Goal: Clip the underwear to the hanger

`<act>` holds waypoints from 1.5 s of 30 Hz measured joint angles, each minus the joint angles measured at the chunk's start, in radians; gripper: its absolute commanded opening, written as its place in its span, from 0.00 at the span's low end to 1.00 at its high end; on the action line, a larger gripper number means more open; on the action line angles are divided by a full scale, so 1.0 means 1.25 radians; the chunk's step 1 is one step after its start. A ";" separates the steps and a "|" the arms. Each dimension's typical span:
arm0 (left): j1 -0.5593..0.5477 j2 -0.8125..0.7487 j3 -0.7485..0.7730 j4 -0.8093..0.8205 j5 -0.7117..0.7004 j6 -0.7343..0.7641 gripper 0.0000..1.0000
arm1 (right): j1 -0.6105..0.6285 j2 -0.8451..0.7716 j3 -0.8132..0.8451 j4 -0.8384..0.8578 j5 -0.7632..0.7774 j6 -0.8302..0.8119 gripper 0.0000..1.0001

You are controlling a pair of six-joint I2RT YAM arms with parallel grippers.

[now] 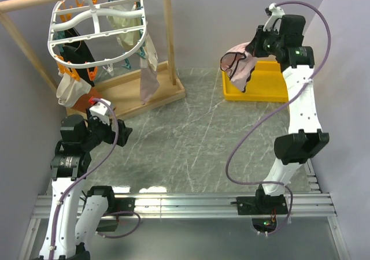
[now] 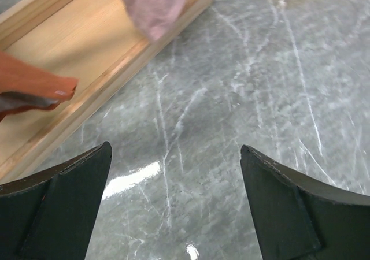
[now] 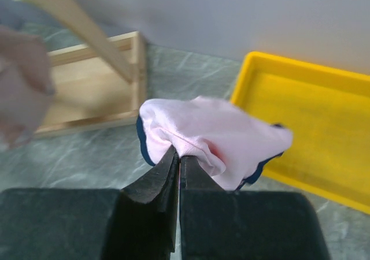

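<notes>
Grey marbled worktop [image 1: 191, 147]. Your right jaws are clamped on the underwear [image 1: 238, 63], raised above the yellow tray [image 1: 272, 85] far right, likely so it hangs free for carrying to the hanger [image 1: 75, 20] far left. Your left jaws stand wide apart, empty, near left.

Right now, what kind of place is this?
Probably a robot laboratory cell for laundry practice: a grey marble-patterned tabletop between plain walls, a white plastic oval clothespin hanger on a wooden rod frame, and a yellow plastic tray.
</notes>
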 measured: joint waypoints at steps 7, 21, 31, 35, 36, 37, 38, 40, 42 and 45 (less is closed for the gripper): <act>0.000 -0.026 0.000 -0.013 0.108 0.080 0.98 | 0.000 -0.163 -0.177 -0.017 -0.153 0.044 0.00; 0.000 -0.059 -0.066 -0.105 0.209 0.261 0.95 | 0.147 -0.398 -0.683 0.015 -0.231 0.057 0.00; 0.000 -0.009 -0.066 -0.127 0.269 0.363 0.94 | 0.269 -0.307 -0.758 0.074 -0.147 0.077 0.00; -0.002 0.016 -0.066 -0.121 0.282 0.385 0.94 | 0.305 -0.185 -0.672 0.076 -0.130 0.079 0.00; -0.009 0.025 -0.066 -0.117 0.283 0.386 0.94 | 0.315 -0.154 -0.644 0.074 -0.125 0.078 0.02; -0.016 0.033 -0.066 -0.110 0.283 0.386 0.94 | 0.326 -0.119 -0.612 0.073 -0.121 0.078 0.15; -0.026 0.042 -0.066 -0.103 0.284 0.385 0.94 | 0.338 -0.087 -0.578 0.071 -0.119 0.080 0.23; -0.047 0.057 -0.066 -0.086 0.283 0.384 0.94 | 0.354 -0.034 -0.520 0.067 -0.125 0.082 0.46; -0.093 0.079 -0.066 -0.066 0.274 0.385 0.93 | 0.364 -0.002 -0.479 0.060 -0.131 0.080 0.61; -0.202 0.122 -0.065 -0.033 0.239 0.391 0.91 | 0.351 -0.001 -0.469 0.052 -0.148 0.075 0.75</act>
